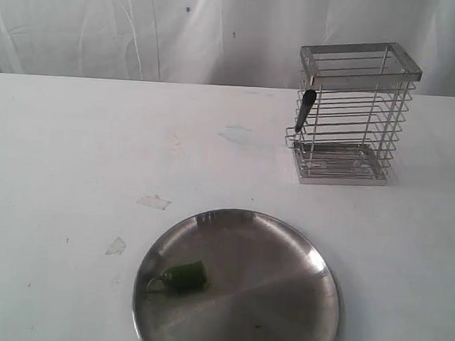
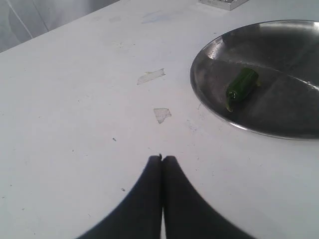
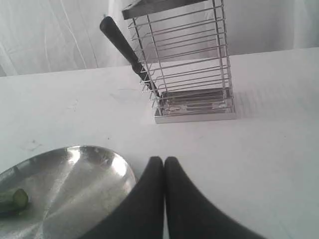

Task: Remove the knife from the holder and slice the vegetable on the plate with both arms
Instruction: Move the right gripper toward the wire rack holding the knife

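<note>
A white desk [image 1: 74, 153] stands before a pale curtain. The holder [image 1: 355, 116] sits far right; the knife [image 1: 304, 111] hangs at its left side, handle up and tilted outward. The plate [image 1: 281, 297] lies near centre, with the vegetable [image 1: 181, 276] on its left part. The left end effector [image 2: 162, 159] and right end effector [image 3: 164, 160] both have fingers pressed together, holding nothing. Recommended: open the right end effector, grasp the handle mid-length, and lift along the handle's tilt.

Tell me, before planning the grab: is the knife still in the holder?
Yes: the knife hangs at the holder's side, handle up.
</note>
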